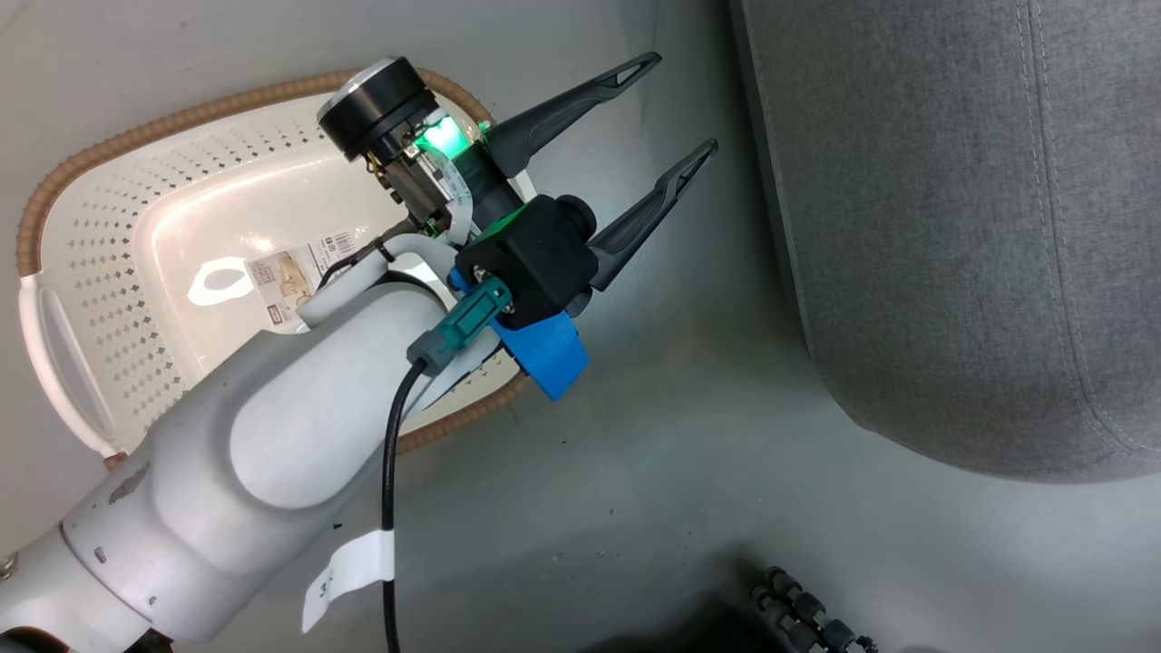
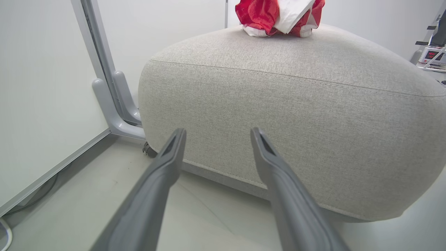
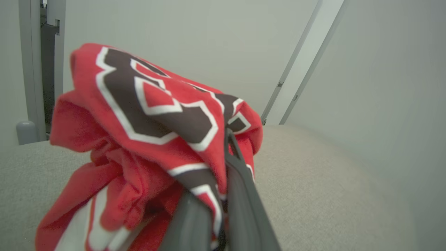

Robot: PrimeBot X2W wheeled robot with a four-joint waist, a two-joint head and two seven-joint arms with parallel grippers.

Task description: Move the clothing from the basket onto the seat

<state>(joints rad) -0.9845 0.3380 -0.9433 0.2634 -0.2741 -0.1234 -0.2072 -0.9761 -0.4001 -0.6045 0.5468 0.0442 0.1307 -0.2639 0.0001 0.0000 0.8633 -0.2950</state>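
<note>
Clothing (image 3: 156, 115) clamped in right pincer (image 3: 223, 157), left pincer (image 2: 217, 130) spread

In the left wrist view, a pale grey floor (image 2: 87, 195) with a soft sheen spreads across the lower left. A white wall panel (image 2: 41, 87) covers the left side and meets the floor along a thin grey edge. Beside it a grey metal post (image 2: 104, 83) runs up to the top of the frame, and its rounded foot rests on the floor. A small dark castor (image 2: 149, 150) sits just beside that foot, under the light grey seat (image 2: 313, 139). A cable (image 2: 5, 233) curls at the lower left corner. At the upper right, a device (image 2: 432, 54) shows red digits. In the right wrist view, a plain pale wall (image 3: 191, 42) fills the top, crossed at the upper right by two slanting grey rails (image 3: 303, 59).
</note>
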